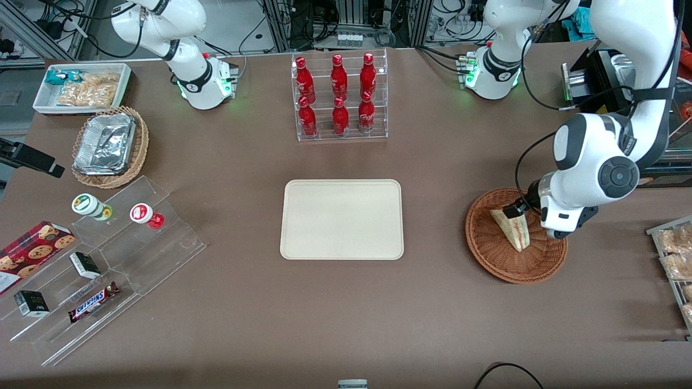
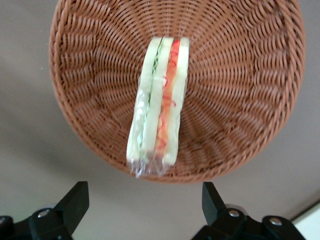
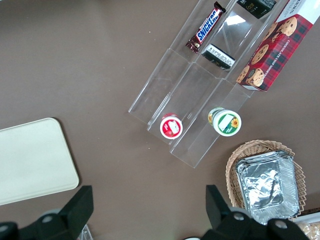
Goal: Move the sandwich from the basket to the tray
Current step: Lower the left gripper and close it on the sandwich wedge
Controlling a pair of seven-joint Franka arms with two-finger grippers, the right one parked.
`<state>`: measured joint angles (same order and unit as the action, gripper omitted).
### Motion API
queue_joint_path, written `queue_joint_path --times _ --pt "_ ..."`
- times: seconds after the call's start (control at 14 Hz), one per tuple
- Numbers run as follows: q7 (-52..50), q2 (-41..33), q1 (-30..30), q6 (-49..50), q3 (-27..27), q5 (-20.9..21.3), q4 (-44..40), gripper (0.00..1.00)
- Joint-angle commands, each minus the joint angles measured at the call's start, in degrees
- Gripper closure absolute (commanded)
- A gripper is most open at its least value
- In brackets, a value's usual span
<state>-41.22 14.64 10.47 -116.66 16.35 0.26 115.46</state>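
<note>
The sandwich [image 1: 512, 228], a wrapped white-bread wedge with red and green filling, stands on its edge in the reddish-brown woven basket [image 1: 486, 246] toward the working arm's end of the table. It also shows in the left wrist view [image 2: 160, 105], inside the basket [image 2: 235, 100]. My left gripper [image 1: 552, 233] hovers above the basket's rim, beside the sandwich. In the left wrist view the gripper [image 2: 144, 192] is open wide and empty, over the table just outside the rim. The cream tray [image 1: 341, 219] lies empty at the table's middle and also shows in the right wrist view [image 3: 35, 160].
A clear rack of red bottles [image 1: 339, 97] stands farther from the front camera than the tray. A tan basket with a foil container [image 1: 108, 146], a white snack bin [image 1: 81, 87] and a clear stepped stand with snacks [image 1: 102, 259] lie toward the parked arm's end. A snack rack [image 1: 676, 259] sits at the working arm's end.
</note>
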Motion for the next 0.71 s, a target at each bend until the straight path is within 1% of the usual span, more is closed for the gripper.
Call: queue_joint_path --times 0.0,0.36,0.43,0.5,0.57,0.64 --pt "-0.6 2.5 1.4 -5.1 0.4 -0.4 1.7 0.00" --pt "0.0 7.1 1.6 -14.3 0.4 0.4 4.8 0.00" --pt "0.0 7.8 1.6 -15.7 0.4 0.4 4.9 0.10" --pt "0.0 7.8 1.6 -15.8 0.4 0.3 4.9 0.36" --pt "0.1 7.7 1.7 -15.6 0.4 0.4 4.9 0.60" --pt "0.2 7.5 1.7 -15.5 0.4 0.4 4.7 0.76"
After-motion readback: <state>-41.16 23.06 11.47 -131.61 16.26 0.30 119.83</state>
